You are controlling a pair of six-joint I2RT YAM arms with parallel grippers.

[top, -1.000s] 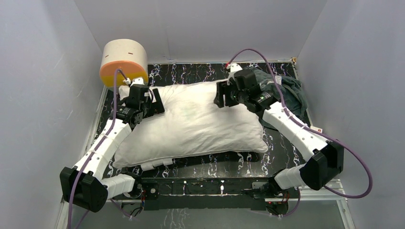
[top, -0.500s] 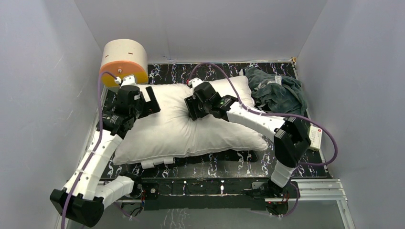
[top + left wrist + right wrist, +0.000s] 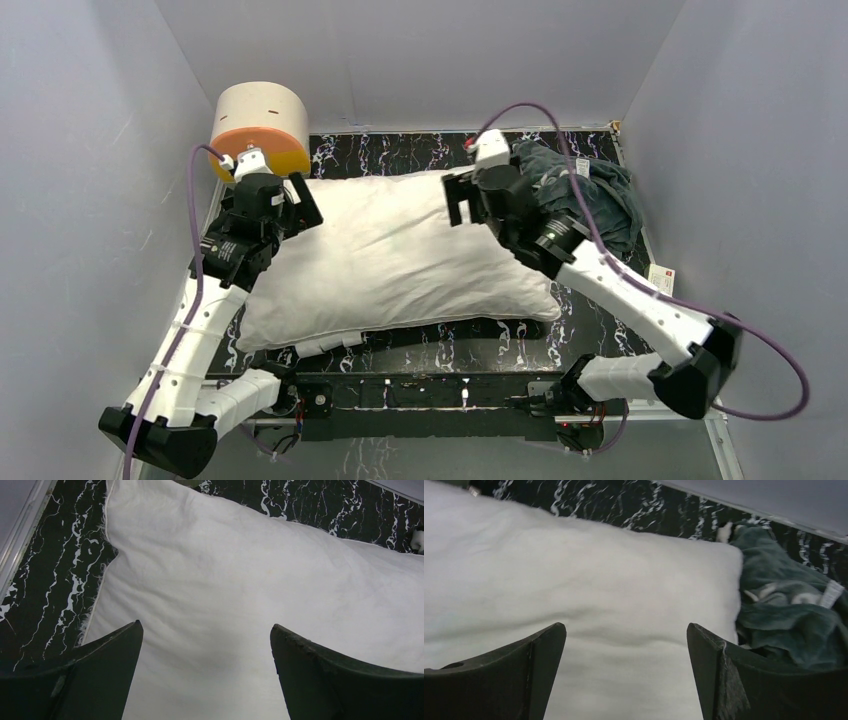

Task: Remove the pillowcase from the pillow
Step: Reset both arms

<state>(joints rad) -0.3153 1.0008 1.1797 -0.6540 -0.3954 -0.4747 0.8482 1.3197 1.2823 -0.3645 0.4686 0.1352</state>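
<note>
Cylinder (image 3: 258,128), cream over orange, at far left corner of table (image 3: 400,150), just beside far left end of pillow (image 3: 400,255). Left gripper (image 3: 204,630) next: jaws wide apart, empty, hovering over left end of pillow, no contact visible. Pillow bare and white, lying flat across middle of table, spanning most of its width; plump, soft, light by appearance, likely to sag and fold if lifted by one corner. Right gripper (image 3: 626,630) over far right part of pillow, jaws likewise spread, nothing between them. Pillowcase (image 3: 590,190) at far right corner, fully off, bunched in dark grey-green heap, touching right end of pillow; striped face mostly hidden, only pale patches showing in right wrist view. Judged as limp, plush, compliant fabric: no stiffness, good friction against pads, prone to trailing and snagging. If further handling required, pinch thick fold or hem at top of heap, not single thin layer; avoid catching pillow seam alongside. Task judged essentially complete: cover and cushion separate, merely adjacent. Remaining option: drag heap clear of pillow edge
</note>
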